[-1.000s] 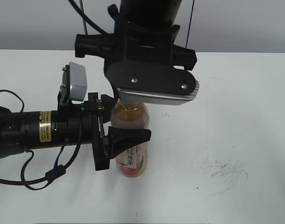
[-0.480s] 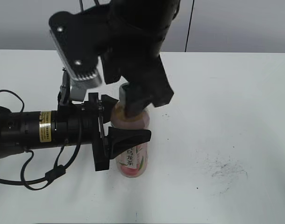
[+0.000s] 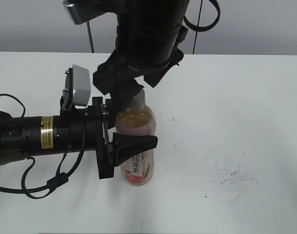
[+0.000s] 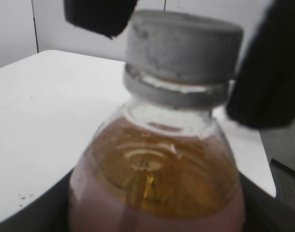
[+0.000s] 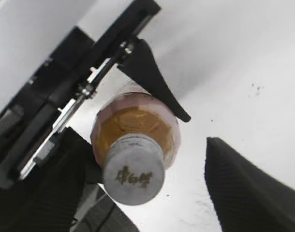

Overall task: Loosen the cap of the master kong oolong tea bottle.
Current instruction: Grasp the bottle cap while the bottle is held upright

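- I'm holding the master kong oolong tea bottle [image 3: 136, 151] upright on the white table [image 3: 246, 122] with the left gripper [image 3: 131, 144], coming in from 9 o'clock; fingers are clamping the body just under the shoulder, one black finger [image 3: 135, 143] crossing the label front.
- Bottle's long axis is running vertical, neck at 12 o'clock, base sitting on the table.
- The cap [image 5: 133, 176] is sitting on the neck, looking partly unscrewed in the left wrist view [image 4: 182, 46]; logo facing up.
- I'm hanging the right gripper [image 5: 142, 179] straight over the cap from 12 o'clock; it is the arm nearer the cap.
- Right fingers are spread wide: one pad [image 5: 51, 193] is close beside the cap at 9 o'clock, the other pad [image 5: 254, 193] is standing well apart at 3 o'clock. Nothing held.
- Can't tell if the near pad is touching the cap rim.
- My read: the fingers need closing on the ribbed rim before any twisting; the cap is lying off-centre between them, toward the 9 o'clock pad.
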